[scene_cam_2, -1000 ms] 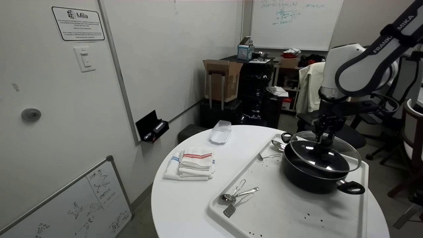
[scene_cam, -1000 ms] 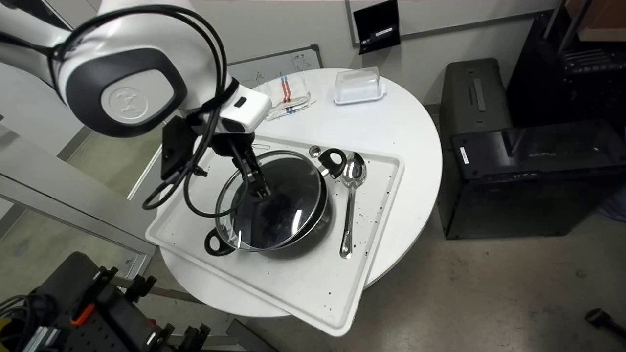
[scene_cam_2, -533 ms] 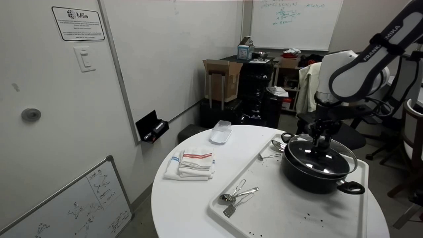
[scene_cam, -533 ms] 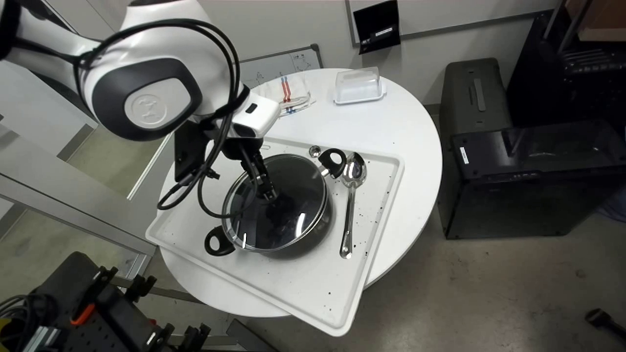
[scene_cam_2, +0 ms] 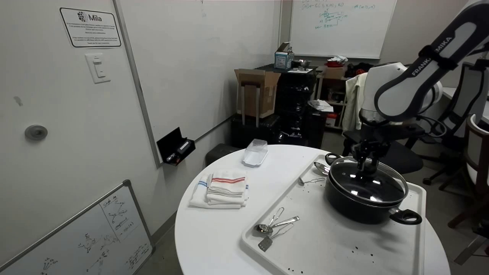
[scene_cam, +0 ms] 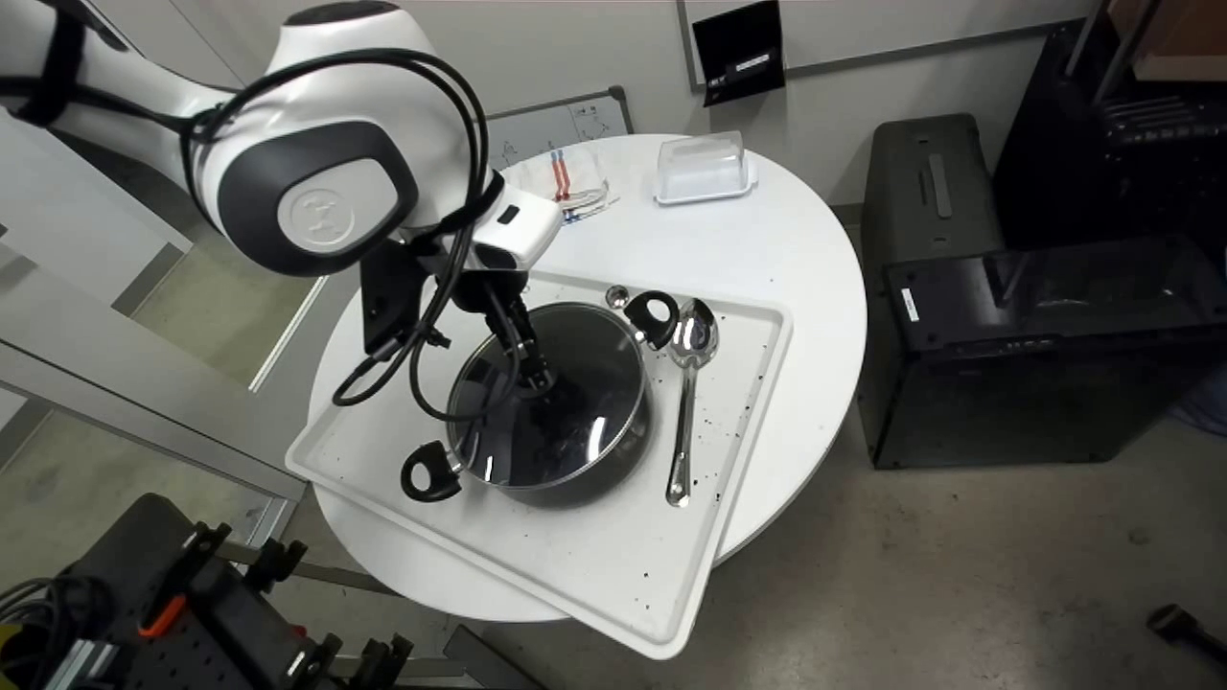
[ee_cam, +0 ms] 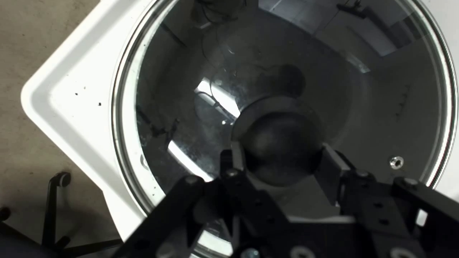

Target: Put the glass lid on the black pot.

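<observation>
Plainly, the black gripper (ee_cam: pixel 281 154), fingers (ee_cam: pixel 330 171) left and right, clasps the round glass lid's (scene_cam_2: pixel 373 190) dark knob (ee_cam: pixel 281 141) over the wide black pot (scene_cam_2: pixel 355 210).

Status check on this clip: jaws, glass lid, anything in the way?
Jaws closed on knob. Glass lid over black pot, full seating unclear. Nothing seen blocking; long spoon lies beside pot.
</observation>
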{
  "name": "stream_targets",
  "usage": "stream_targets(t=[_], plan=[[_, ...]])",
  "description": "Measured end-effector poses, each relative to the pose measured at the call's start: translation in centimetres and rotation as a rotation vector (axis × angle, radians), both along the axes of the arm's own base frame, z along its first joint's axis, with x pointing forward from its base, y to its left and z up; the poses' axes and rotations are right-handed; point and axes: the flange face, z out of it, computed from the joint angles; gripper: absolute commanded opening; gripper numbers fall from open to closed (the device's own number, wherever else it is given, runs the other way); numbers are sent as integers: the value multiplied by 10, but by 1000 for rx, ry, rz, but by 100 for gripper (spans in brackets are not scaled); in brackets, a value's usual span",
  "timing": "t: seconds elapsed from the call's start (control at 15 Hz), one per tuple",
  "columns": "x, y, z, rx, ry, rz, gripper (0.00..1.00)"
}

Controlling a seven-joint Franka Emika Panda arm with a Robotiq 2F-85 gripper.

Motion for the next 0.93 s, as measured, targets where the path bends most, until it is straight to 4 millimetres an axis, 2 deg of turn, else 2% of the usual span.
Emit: stream_targets(t=[0.93], plan=[[3,11,-5,2,5,21,25]])
